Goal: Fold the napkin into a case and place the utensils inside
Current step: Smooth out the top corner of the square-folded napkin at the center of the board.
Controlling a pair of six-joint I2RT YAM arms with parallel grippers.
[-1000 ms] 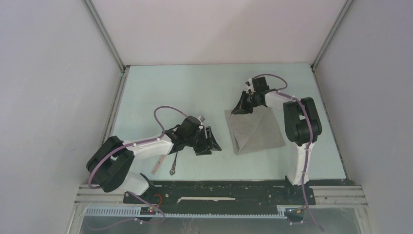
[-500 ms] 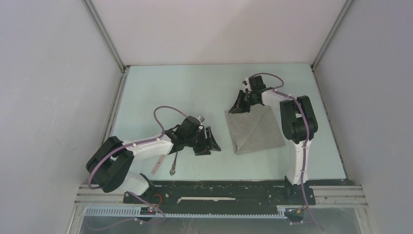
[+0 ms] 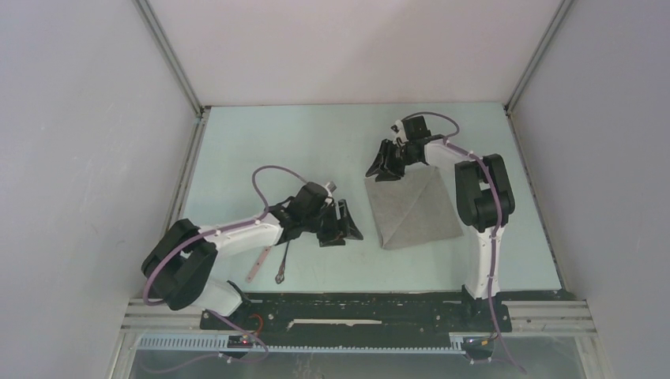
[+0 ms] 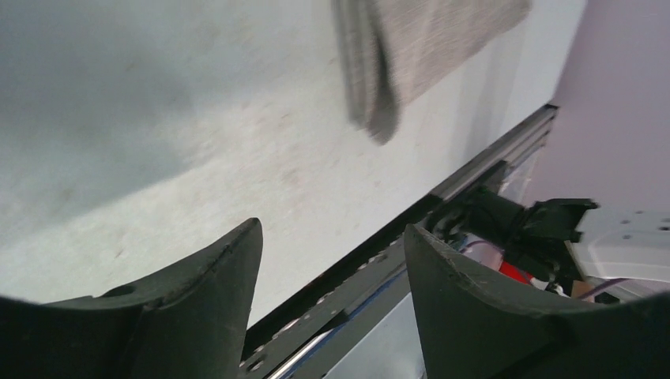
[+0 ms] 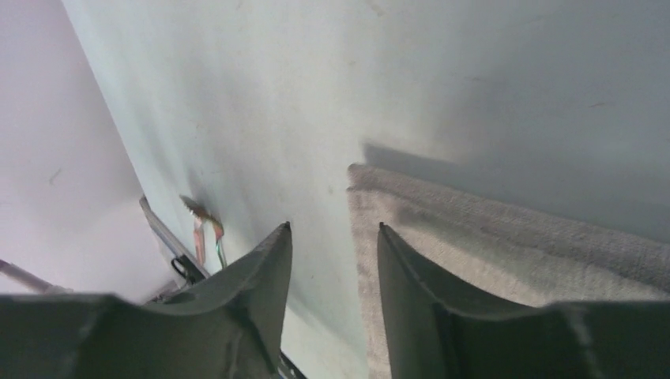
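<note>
Pale table point(image 3: 316, 142) holds the folded grey napkin point(image 3: 415, 209) right of centre, right gripper point(image 3: 382, 169) spread and empty at its far corner. Left gripper point(image 3: 344, 229), also spread and empty, hovers near the spoon point(image 3: 259, 265) and fork point(image 3: 282, 267).

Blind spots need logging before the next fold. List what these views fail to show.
Top view: upper ends of the pink-handled metal spoon and the all-metal fork, hidden under the white left arm.
Top view: far edge of the grey woven cloth napkin, covered by the right arm's black jaws; contact unclear.
Left wrist view: napkin blurred, cut off by the top edge.
Right wrist view: napkin cut off by the right edge and its own jaws.
</note>
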